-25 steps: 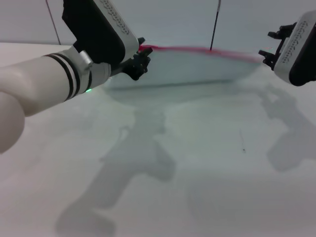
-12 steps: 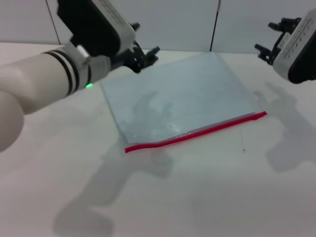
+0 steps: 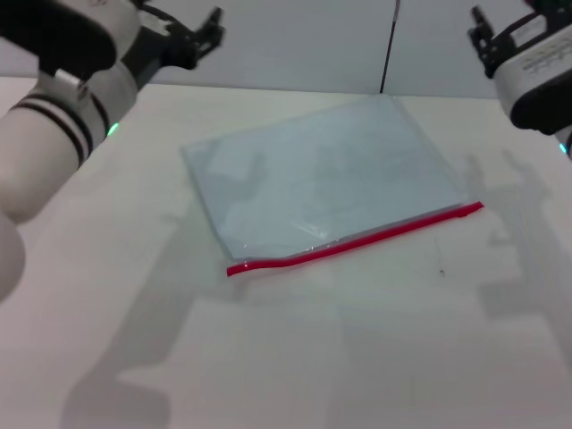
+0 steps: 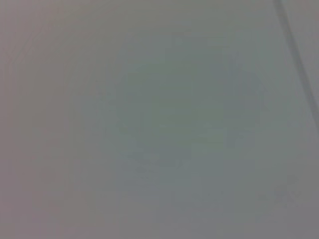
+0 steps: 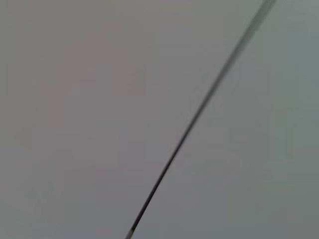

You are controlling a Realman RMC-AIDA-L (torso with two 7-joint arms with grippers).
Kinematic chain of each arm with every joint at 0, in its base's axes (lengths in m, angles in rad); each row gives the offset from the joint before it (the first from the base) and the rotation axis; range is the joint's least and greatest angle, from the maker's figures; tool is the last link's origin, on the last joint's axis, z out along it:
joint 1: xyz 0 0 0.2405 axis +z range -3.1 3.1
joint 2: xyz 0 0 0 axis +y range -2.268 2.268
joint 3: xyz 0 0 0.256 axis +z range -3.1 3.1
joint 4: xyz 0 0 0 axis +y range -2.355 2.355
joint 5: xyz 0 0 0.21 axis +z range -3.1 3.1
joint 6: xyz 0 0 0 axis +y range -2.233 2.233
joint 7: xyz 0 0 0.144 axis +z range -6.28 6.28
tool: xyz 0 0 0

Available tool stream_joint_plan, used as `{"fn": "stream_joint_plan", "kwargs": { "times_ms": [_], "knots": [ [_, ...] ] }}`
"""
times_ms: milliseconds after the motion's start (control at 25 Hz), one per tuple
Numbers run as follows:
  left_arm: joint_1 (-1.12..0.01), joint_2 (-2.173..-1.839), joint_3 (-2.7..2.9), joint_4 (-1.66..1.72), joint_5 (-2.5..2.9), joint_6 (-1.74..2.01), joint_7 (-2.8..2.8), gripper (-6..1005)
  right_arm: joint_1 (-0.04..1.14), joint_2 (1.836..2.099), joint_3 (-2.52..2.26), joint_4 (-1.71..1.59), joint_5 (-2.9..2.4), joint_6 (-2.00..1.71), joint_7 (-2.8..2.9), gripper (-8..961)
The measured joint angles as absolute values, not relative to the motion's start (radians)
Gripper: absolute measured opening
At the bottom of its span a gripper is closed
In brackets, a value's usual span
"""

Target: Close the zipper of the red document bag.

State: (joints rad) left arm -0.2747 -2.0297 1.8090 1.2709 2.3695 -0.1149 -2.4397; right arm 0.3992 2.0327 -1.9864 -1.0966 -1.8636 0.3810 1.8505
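The red document bag (image 3: 322,179), a translucent pale blue-grey pouch, lies flat on the white table. Its zipper (image 3: 357,239) is a red strip along the near long edge, running from the front left up to the right. I cannot make out the slider tab for certain. My left gripper (image 3: 192,31) hangs open and empty high at the far left, well clear of the bag. High at the far right, my right gripper (image 3: 487,31) is also open and holds nothing. Both wrist views show only plain grey surface, no bag.
The white table (image 3: 295,357) stretches bare in front of the bag, crossed by the arms' shadows. A grey wall with a thin dark vertical seam (image 3: 390,45) stands behind; the dark seam (image 5: 199,104) also crosses the right wrist view.
Earlier the left gripper held the bag raised by one edge. It let go, the bag dropped flat with the red strip nearest me, and both grippers rose away.
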Motion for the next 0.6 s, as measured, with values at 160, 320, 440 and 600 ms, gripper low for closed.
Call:
{"fn": "stream_joint_plan", "kwargs": {
  "times_ms": [160, 320, 440, 600],
  "knots": [
    [-0.266, -2.031, 1.867, 1.168, 2.354, -0.308, -2.458, 851, 0.407, 2.03, -2.123, -1.006, -1.891, 0.6, 2.125, 529],
    [-0.275, -2.031, 1.908, 1.054, 2.353, -0.49, -2.53, 850, 0.433, 2.03, -2.216, -0.871, -1.93, 0.747, 2.364, 526],
    [-0.315, -2.032, 1.923, 0.931, 2.353, -0.605, -2.621, 850, 0.473, 2.033, -2.281, -0.726, -1.93, 0.831, 2.518, 525],
    [-0.349, -2.032, 1.972, 0.822, 2.353, -0.705, -2.698, 849, 0.505, 2.036, -2.367, -0.566, -1.924, 0.933, 2.719, 526]
  ]
}}
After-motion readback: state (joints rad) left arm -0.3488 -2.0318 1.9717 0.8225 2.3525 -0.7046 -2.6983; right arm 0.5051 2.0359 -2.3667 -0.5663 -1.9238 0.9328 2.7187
